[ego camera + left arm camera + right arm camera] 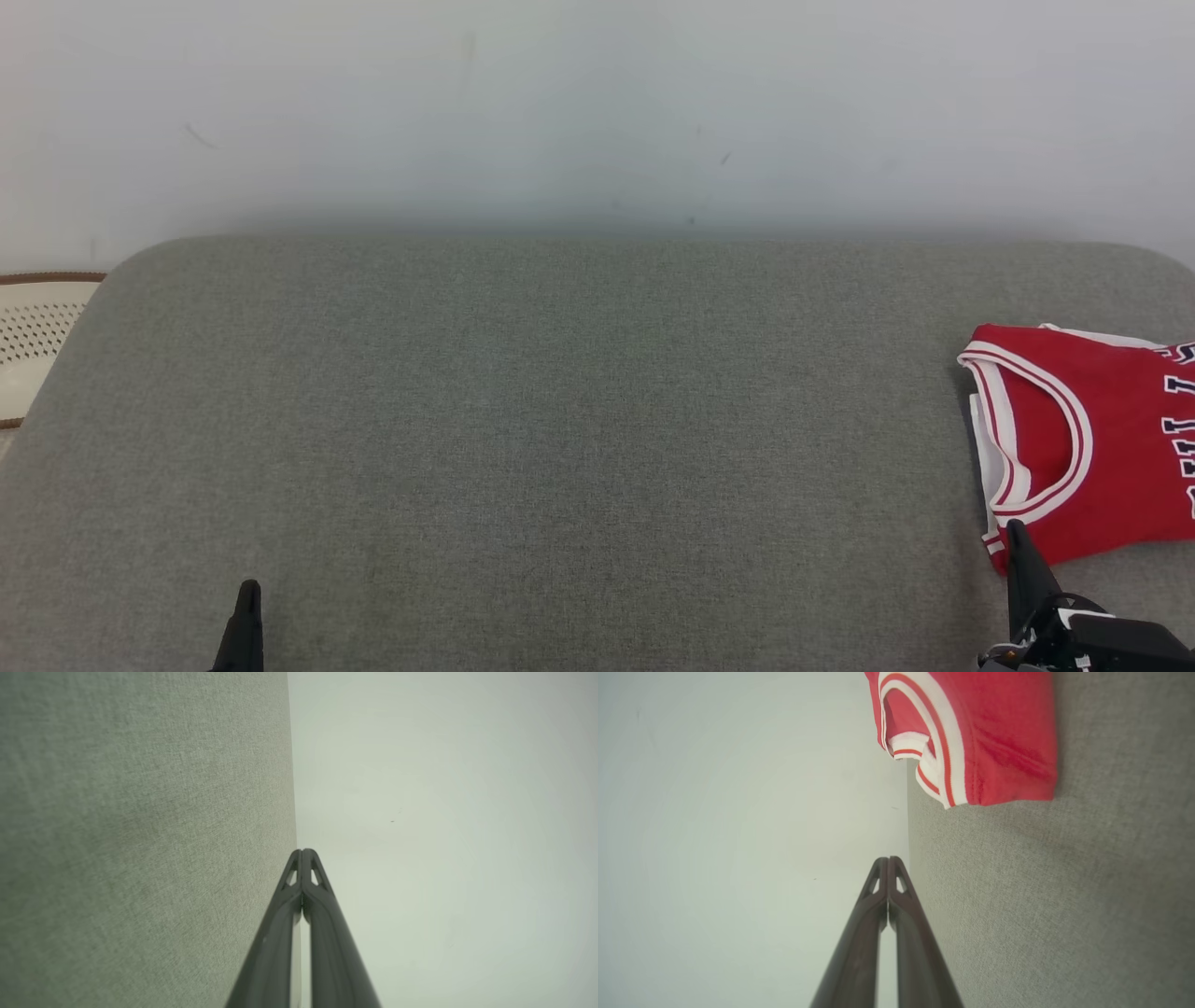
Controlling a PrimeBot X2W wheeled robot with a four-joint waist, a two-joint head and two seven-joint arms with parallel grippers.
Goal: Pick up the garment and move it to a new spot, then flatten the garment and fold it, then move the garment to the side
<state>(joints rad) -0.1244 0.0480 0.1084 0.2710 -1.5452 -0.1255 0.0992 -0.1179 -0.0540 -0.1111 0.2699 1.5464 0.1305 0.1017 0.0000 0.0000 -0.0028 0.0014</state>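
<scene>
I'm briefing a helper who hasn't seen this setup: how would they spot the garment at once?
A wide grey fabric surface spreads below a pale wall. At its right edge, just beyond the right pincer, lies the garment. It alone is bright red: a sleeveless jersey with white-trimmed openings and lettering.

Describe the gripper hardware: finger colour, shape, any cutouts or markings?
Both have two long slim fingers tapering to rounded tips, each tip with a small triangular cutout. The left gripper looks dark grey, the right gripper near black. The head view shows the right one's black base block with small white patches.
</scene>
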